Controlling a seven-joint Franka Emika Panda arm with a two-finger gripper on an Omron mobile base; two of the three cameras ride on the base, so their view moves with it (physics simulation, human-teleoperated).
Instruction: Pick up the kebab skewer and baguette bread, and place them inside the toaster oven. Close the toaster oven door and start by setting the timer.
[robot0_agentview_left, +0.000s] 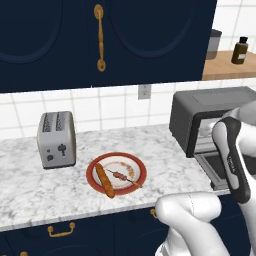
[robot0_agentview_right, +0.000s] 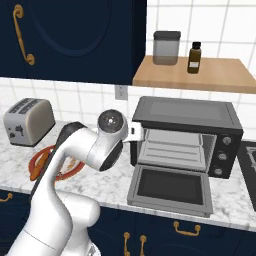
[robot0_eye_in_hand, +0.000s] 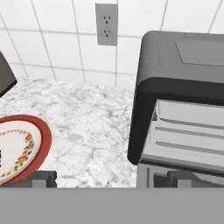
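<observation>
The baguette bread (robot0_agentview_left: 105, 180) and the kebab skewer (robot0_agentview_left: 122, 176) lie side by side on a red-rimmed plate (robot0_agentview_left: 92, 167) in the middle of the counter. To the right stands the toaster oven (robot0_agentview_left: 210, 107) (robot0_agentview_right: 185, 112), with its door (robot0_agentview_right: 170, 187) dropped flat open and the rack inside bare. My gripper (robot0_eye_in_hand: 111, 179) is open, fingertips wide apart with nothing between them. It hovers over the counter between the plate (robot0_eye_in_hand: 41, 140) and the toaster oven (robot0_eye_in_hand: 183, 57), left of the oven's near corner.
A silver two-slot toaster (robot0_agentview_left: 56, 138) stands left of the plate. A wooden shelf (robot0_agentview_right: 192, 75) above the oven carries a canister (robot0_agentview_right: 166, 47) and a brown bottle (robot0_agentview_right: 194, 57). Dark cabinets hang overhead. A wall outlet (robot0_eye_in_hand: 106, 24) sits on the tiles.
</observation>
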